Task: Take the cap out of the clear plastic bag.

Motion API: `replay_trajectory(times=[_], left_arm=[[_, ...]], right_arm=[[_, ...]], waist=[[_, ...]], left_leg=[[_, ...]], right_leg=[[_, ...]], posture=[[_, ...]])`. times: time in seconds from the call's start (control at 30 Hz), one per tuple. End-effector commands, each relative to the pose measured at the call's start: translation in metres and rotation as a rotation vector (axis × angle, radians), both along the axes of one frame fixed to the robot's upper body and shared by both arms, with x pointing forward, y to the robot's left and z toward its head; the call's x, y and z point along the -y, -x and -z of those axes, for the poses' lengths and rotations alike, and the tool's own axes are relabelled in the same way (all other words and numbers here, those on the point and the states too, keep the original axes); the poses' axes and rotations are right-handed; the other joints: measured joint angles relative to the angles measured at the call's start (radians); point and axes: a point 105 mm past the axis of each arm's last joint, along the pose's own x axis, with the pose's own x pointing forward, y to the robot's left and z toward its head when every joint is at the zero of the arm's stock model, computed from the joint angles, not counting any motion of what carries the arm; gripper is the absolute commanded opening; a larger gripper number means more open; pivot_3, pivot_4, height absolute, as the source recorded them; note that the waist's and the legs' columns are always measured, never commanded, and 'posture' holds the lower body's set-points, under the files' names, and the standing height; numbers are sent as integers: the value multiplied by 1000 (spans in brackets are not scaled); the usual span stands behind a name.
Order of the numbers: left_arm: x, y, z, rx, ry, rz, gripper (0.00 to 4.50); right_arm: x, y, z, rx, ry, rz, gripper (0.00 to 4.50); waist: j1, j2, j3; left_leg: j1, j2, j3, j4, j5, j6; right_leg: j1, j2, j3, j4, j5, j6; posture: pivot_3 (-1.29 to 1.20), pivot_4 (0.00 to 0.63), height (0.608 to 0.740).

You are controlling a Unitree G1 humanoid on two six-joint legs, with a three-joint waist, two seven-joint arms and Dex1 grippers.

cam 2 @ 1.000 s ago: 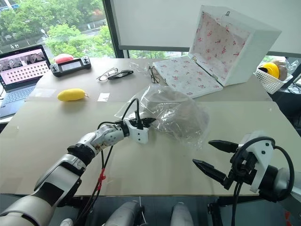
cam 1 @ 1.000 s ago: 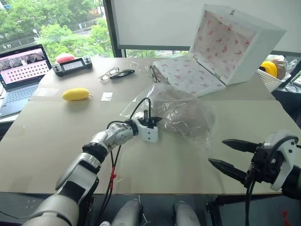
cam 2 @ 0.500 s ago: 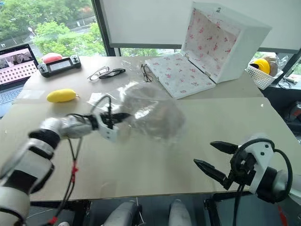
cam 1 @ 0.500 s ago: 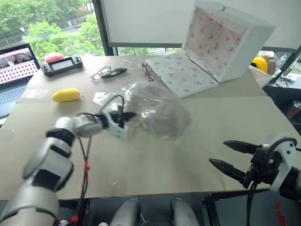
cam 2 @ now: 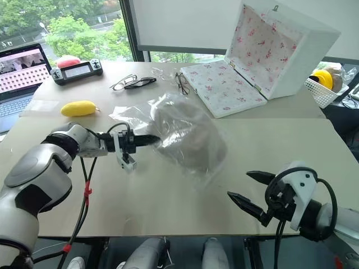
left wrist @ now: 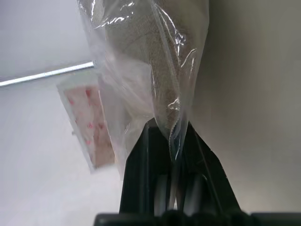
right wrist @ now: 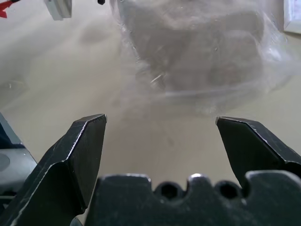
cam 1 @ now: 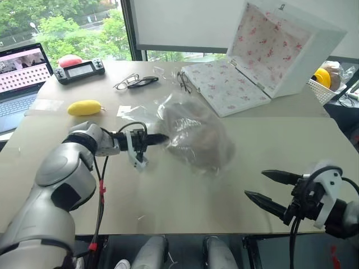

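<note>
The cap (cam 1: 193, 134) is not out yet: it sits wholly inside the bag (cam 1: 185, 131), its tan fabric showing through the crinkled film, and the bundle is near the middle of the tabletop (cam 1: 185, 190), in front of the open floral-lined box (cam 1: 263, 56). What seems done so far is the first hold. The left gripper (cam 1: 160, 138) is pinched together on an edge of the bag at the side nearer the robot's left, and the left wrist view shows film bunched between its fingers (left wrist: 160, 155) with the cap's fabric just beyond; whether any of the cap itself is caught in that pinch I cannot tell. The bag looks lifted and stretched at that end while its far end seems to rest on the tabletop. The right gripper (cam 2: 252, 193) hangs near the front edge of the tabletop, well apart from the bag, with its fingers spread wide and nothing between them; its wrist view looks straight at the bagged cap. Left to do, by my judgement, is nearly all of the task: find the bag's mouth, which I cannot make out here, reach in or grasp the cap through it with the free gripper, and draw the two apart.
</note>
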Motion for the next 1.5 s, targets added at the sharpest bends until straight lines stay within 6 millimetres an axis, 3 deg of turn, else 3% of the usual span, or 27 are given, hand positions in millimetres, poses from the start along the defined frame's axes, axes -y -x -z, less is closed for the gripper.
replay_trajectory(times=[0.03, 0.23, 0.37, 0.63, 0.73, 1.07, 1.3, 1.37, 1.5], left_arm=[[-7, 11, -8, -15, -43, 109, 98], [-42, -14, 2, 137, -235, -81, 98], [-65, -46, 1, 261, -324, -352, 98], [-70, -74, -13, 295, -258, -633, 98], [-69, -76, -11, 276, -241, -665, 867], [-74, -71, -6, 235, -251, -657, 4416], [-84, -46, 4, -24, -112, -630, 4416], [-80, -36, 4, -141, -69, -595, 4416], [-58, -27, -14, -440, 149, -553, 4416]], right_arm=[[-3, 0, -4, 39, 3, -17, 4500], [-5, -2, -3, 43, 0, -18, 4500], [-7, -1, -1, 38, -8, -25, 4500], [-7, -1, -1, 35, -8, -29, 4500], [-7, 0, -1, 35, -7, -27, 4500], [-6, -3, -1, 34, -2, -30, 4500], [-5, -7, 1, 29, 1, -48, 4500], [-4, -8, 2, 27, 2, -53, 4500], [-2, -11, 3, 23, 4, -67, 4500]], waist=[[0, 0, 0], [-2, 0, 0], [-2, 0, 0], [-3, 0, 0], [-3, 0, 0], [-6, 0, 0], [-19, 0, 0], [-23, 0, 0], [-23, 0, 0]], left_leg=[[0, 0, 1, 0, 0, 0], [1, 1, 4, 3, 0, 0], [0, 0, 4, 9, 0, 0], [0, 3, 4, 17, -1, 1], [0, 3, 4, 16, -1, 2], [0, 3, 5, 17, -1, 2], [1, 3, 5, 17, -1, 2], [1, 3, 5, 17, -2, 2], [2, 3, 6, 17, -2, 2]], right_leg=[[0, 0, 0, 0, 0, 0], [0, 1, 1, 2, -2, 6], [0, 1, 1, 7, -2, 6], [0, 1, 1, 13, -2, 7], [0, 1, 1, 13, -2, 7], [0, 0, 1, 13, -2, 6], [0, 0, 2, 13, 0, 4], [0, 0, 2, 13, 1, 2], [0, 0, 2, 13, 3, -1]], posture=[[0, 150, 740], [0, 150, 740], [0, 150, 740], [0, 150, 740], [0, 150, 740], [0, 150, 740], [0, 150, 740], [0, 150, 740], [0, 150, 740]])
